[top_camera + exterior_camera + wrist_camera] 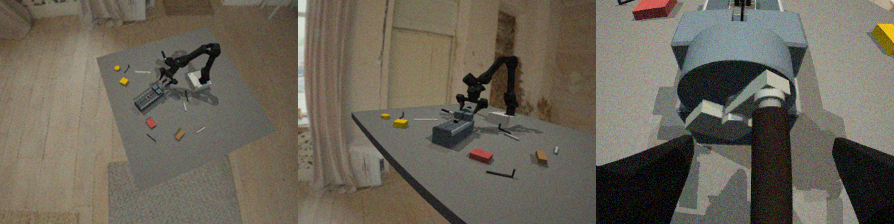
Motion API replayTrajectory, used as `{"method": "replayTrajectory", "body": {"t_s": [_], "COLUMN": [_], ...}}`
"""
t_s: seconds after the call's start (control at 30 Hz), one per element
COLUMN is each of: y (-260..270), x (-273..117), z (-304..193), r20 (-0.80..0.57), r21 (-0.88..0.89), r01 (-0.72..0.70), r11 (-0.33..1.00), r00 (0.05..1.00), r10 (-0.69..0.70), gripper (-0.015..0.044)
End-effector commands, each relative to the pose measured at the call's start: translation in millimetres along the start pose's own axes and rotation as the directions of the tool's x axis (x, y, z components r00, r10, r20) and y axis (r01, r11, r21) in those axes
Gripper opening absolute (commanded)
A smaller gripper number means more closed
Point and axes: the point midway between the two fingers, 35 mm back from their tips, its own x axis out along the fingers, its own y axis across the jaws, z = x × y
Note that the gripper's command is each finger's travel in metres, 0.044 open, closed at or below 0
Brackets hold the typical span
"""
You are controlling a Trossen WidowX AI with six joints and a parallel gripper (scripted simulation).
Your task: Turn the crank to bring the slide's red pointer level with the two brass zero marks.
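Observation:
The blue-grey machine (142,103) (451,136) (741,27) stands on the table, with a slot along its top. The slide's small red pointer (149,95) (456,120) sits around the middle of the slot; its offset from the brass marks is too small to tell. In the wrist view a pale crank arm (706,114) crosses the round hub, and a dark brown handle (771,165) sticks out from its right end toward the camera. My gripper (165,80) (468,112) (765,145) is open, its fingers on either side of the handle with a gap at each side.
A yellow block (124,81) (400,123) (886,37) and yellow disc (117,67) (385,116) lie left of the machine. A red block (151,122) (481,156) (655,8) and orange block (179,134) (541,157) lie nearer the front. Several thin rods and hooked black pieces lie around.

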Motion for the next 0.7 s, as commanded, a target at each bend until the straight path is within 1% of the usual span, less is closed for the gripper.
{"method": "replayTrajectory", "body": {"t_s": [0.0, 0.4, 0.67], "y": [0.5, 0.5, 0.3], "x": [1.9, 1.9, 1.3], "z": [-1.7, -1.7, -1.4], "r20": [-0.001, -0.001, -0.002], "r21": [-0.003, -0.003, -0.003], "r01": [-0.005, -0.005, -0.005], "r11": [1.000, 1.000, 1.000], "r00": [1.000, 1.000, 1.000], "r10": [0.005, 0.005, 0.005], "gripper": [0.0309, 0.0000, 0.0000]}}
